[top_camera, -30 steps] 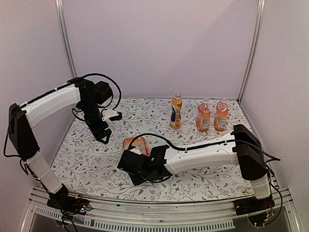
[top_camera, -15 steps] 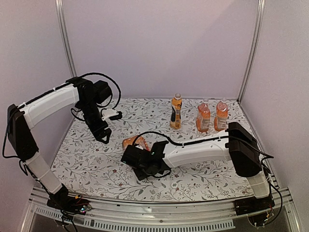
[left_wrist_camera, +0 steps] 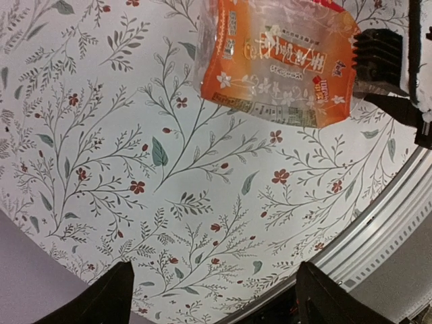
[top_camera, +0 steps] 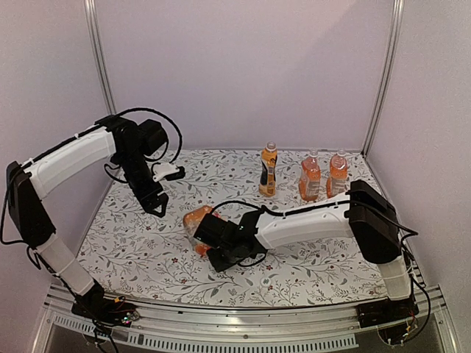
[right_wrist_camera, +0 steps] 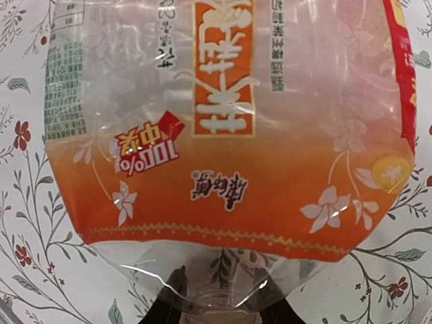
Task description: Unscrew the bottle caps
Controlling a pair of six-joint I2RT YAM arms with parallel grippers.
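Observation:
A squat bottle with an orange label lies on its side on the flowered table. My right gripper is at its neck end. In the right wrist view the bottle fills the frame and its clear neck sits between my two dark fingers, which press on both sides. Its cap is hidden below the frame edge. My left gripper is open and empty, hovering above the table left of this bottle. Three capped bottles stand at the back: a tall dark-labelled one and two squat ones.
The second squat bottle stands nearest the right wall. White caps top the standing bottles. The table's metal front rail runs along the near edge. Walls close in the back and both sides.
My right gripper has moved down to the lying bottle and now sits at its neck. The bottle shifted slightly left. My left arm barely moved.

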